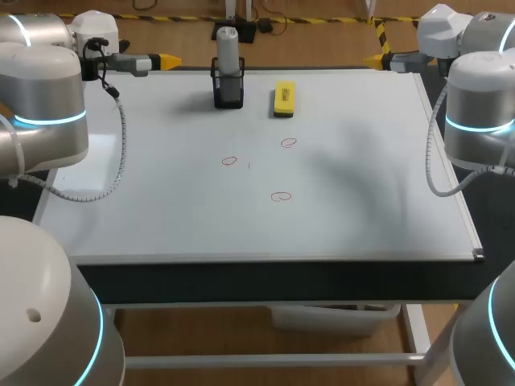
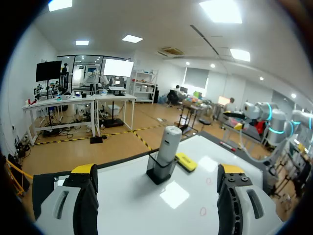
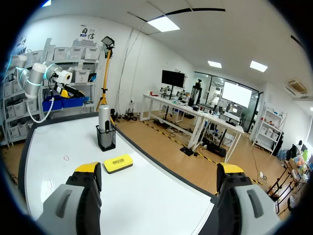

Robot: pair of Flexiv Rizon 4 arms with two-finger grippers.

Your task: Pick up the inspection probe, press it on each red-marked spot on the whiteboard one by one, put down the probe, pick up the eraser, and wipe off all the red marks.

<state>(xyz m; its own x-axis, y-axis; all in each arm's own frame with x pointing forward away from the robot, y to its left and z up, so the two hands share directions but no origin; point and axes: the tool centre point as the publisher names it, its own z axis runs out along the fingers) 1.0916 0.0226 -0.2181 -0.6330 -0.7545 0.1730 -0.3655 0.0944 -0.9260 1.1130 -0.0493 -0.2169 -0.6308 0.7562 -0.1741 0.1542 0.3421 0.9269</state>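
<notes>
Head view: we're hovering left hand (image 1: pixel 167 59) and right hand (image 1: pixel 375 59) at whiteboard's (image 1: pixel 161 217) far corners, both gaping wide, gripping nothing; probe (image 1: pixel 228 50) sitting upright in holder (image 1: pixel 228 90), eraser (image 1: pixel 283 98) lying nearby.

Bright, lit from overhead, soft shadows on whiteboard (image 1: pixel 362 121), glare patch near probe (image 2: pixel 168 142)

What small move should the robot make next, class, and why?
Probably bring the left gripper toward the grey cylindrical probe, upright in its black holder. It and the right gripper are open and empty, the red marks on the whiteboard are unwiped, and the probe stands nearer the left one.
</notes>
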